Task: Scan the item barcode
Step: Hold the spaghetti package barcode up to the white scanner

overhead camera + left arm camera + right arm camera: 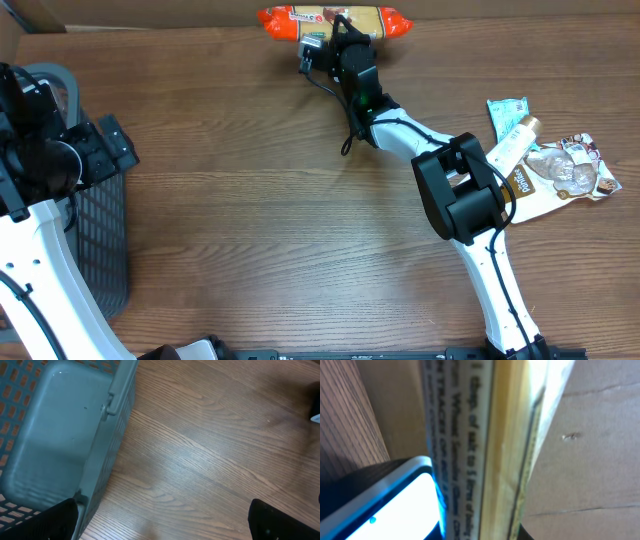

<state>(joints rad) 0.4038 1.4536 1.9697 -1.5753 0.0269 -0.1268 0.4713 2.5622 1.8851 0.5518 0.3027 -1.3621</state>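
Overhead view: the orange packet is held up off the bench near its far edge, about midway along that edge, with its long axis parallel to the edge. The right arm reaches across the bench to it. The right gripper sits over the middle of the packet with its jaws drawn nearly together, closed on the packet. In the right wrist view the scanner's lit face fills the lower left corner, just beside the packet's printed side; the lettering is blurred but partly readable.

The left gripper hovers over bare wood near the left edge of the bench. Its jaws are spread fully apart with nothing between them. A grey basket stands at the left edge, just beside this gripper.

Near the right edge lie a cream tube, a teal sachet and a snack pouch, grouped together and well apart from the orange packet.
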